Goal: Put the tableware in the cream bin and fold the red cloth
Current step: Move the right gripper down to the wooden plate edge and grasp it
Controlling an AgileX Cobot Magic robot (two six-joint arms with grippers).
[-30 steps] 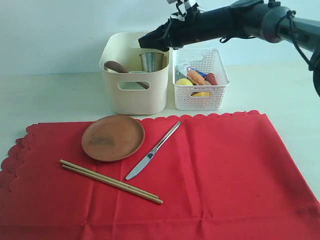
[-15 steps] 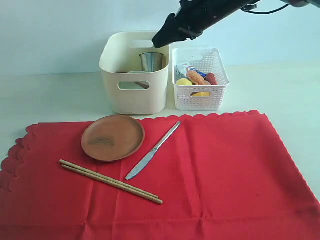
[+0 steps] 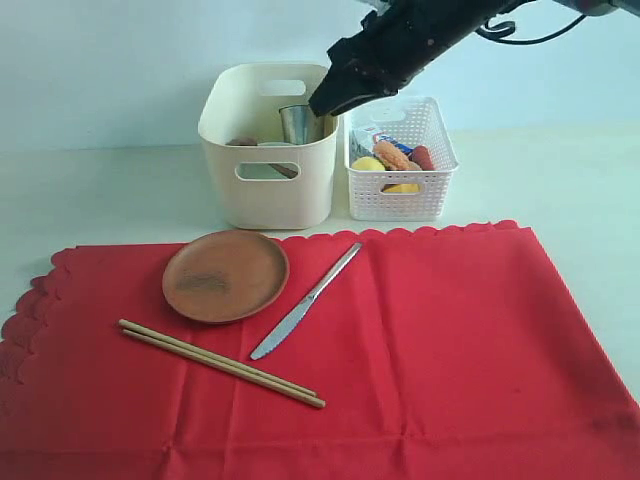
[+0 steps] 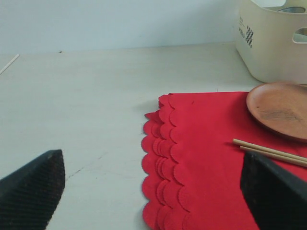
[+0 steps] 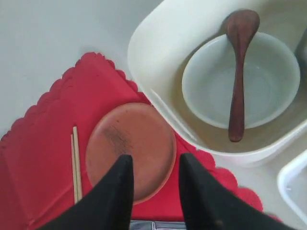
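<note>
- The red cloth (image 3: 430, 340) lies flat across the lower half of the exterior view, with its scalloped edge along the top and left.
- The cream bin (image 3: 268, 195) stands upper centre, just above the cloth's top edge. The white perforated basket (image 3: 400, 200) of food stands just beside it on the right.
- My right gripper (image 3: 335, 95) hangs in the air over the bin's right rim. Its two fingers stand partly apart with nothing between them.
- My left gripper (image 4: 153, 191) is out of the exterior view. Its wrist camera shows it spread wide and empty, held well above the table, facing the cloth's scalloped left edge.
- The round brown plate (image 3: 226, 276) sits on the cloth, left of centre, below the bin.
- The pale bowl (image 5: 268, 86) sits inside the bin.
- The wooden chopsticks (image 3: 220, 362) lie side by side on the cloth, slanting below the plate.
- The slim metal utensil (image 3: 305, 302) lies diagonally just right of the plate.
- The dark wooden spoon (image 5: 238, 72) rests across the bowl.
- The steel cup (image 3: 300, 123) stands upright in the bin's right rear corner.
</note>
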